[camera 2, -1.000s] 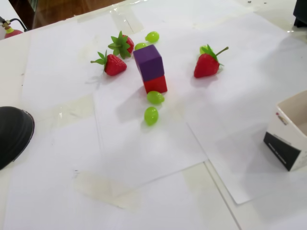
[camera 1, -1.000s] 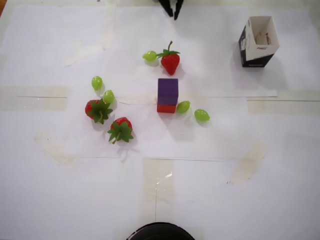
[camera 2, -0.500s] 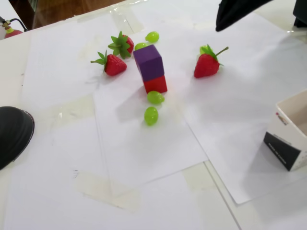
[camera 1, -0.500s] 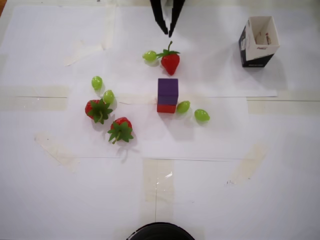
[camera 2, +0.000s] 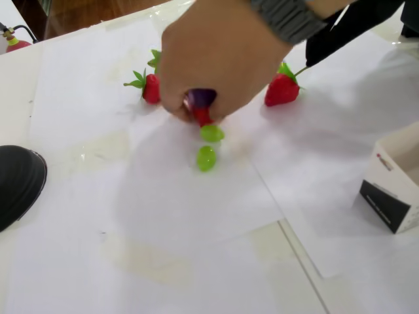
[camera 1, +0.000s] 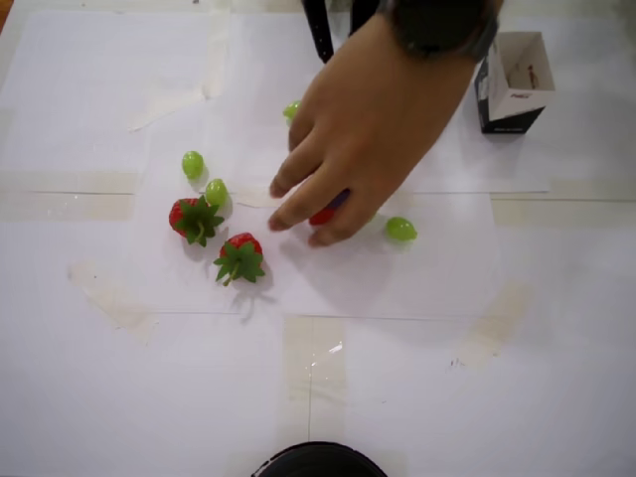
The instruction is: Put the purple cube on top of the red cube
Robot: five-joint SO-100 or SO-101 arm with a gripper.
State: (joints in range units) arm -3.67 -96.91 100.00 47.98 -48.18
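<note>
A person's hand [camera 1: 373,119] reaches over the middle of the table and covers both cubes. In the overhead view only a sliver of the purple cube [camera 1: 340,200] and of the red cube [camera 1: 322,215] shows under the fingers. In the fixed view the purple cube [camera 2: 201,98] sits directly above the red cube [camera 2: 201,116], both within the hand's fingers. My gripper [camera 1: 320,35] shows only as black parts at the top edge, behind the hand; it also shows in the fixed view [camera 2: 321,49]. Its jaws are partly hidden.
Two strawberries [camera 1: 196,219] [camera 1: 240,256] lie left of the hand. Green grapes [camera 1: 193,164] [camera 1: 216,191] [camera 1: 400,229] lie scattered around it. An open black-and-white box [camera 1: 512,79] stands at the back right. A black round object [camera 1: 318,462] sits at the front edge.
</note>
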